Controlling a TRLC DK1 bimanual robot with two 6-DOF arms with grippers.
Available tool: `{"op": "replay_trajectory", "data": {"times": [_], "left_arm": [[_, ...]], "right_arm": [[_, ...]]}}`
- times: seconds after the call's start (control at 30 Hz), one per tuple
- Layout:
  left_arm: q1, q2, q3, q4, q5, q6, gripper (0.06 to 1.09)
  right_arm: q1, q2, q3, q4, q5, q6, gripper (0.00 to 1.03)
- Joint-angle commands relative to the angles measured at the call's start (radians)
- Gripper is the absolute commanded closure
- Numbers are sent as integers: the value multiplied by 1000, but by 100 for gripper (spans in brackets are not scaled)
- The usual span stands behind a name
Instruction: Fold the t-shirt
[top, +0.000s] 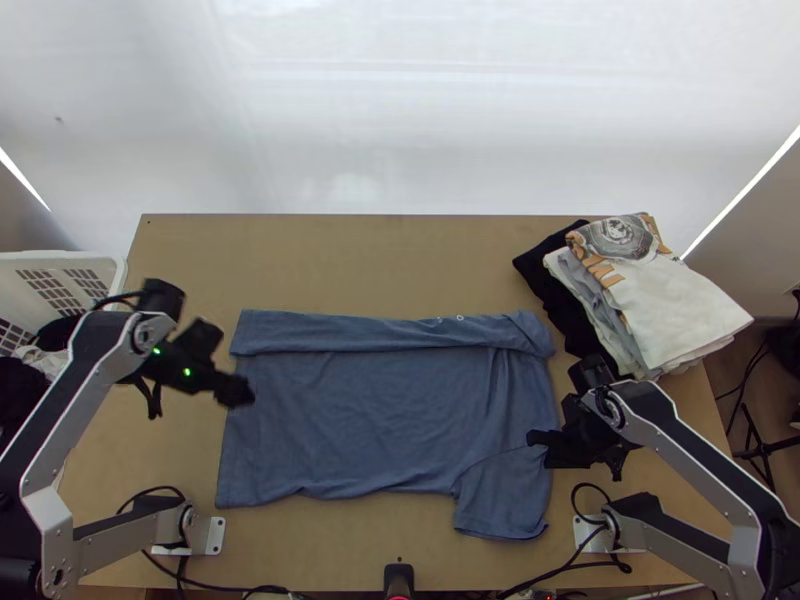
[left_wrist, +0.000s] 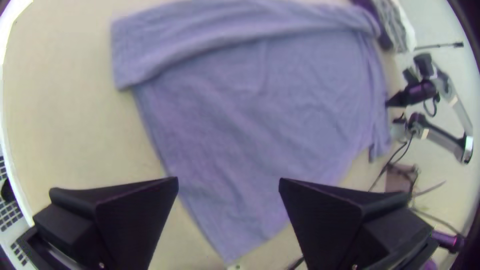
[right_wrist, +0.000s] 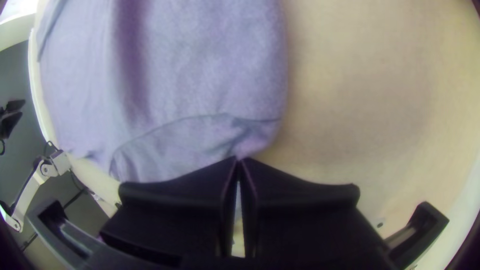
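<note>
The blue t-shirt (top: 370, 415) lies spread on the table, its far side folded over in a long strip and one sleeve sticking out toward the near edge at the right. My left gripper (top: 236, 391) is over the shirt's left end; in the left wrist view the left gripper (left_wrist: 228, 182) stands open above the cloth (left_wrist: 270, 110), holding nothing. At the shirt's right end, by the near sleeve, is my right gripper (top: 537, 440). The right wrist view has the right gripper (right_wrist: 238, 159) shut, with the edge of the shirt (right_wrist: 200, 75) pinched between its fingertips.
A stack of folded garments (top: 660, 300) lies at the table's far right, a white one on top. A white basket with dark and light cloth stands off the left edge. Bare tabletop (top: 370, 250) stretches beyond the shirt. Cables run along the near edge.
</note>
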Motion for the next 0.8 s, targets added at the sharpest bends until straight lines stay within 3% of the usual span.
{"op": "replay_trajectory", "data": {"times": [0.0,0.37,0.57,0.77], "left_arm": [[-232,28,33,-358,-336,56,11],[-442,56,-213,-324,-382,115,11],[-588,114,-268,-280,-399,33,11],[-612,110,-318,-206,-374,22,11]], "right_arm": [[10,-15,2,-2,7,2,100],[15,-18,7,-2,14,2,100],[15,-25,7,-2,17,2,100],[9,-25,7,0,18,2,100]]}}
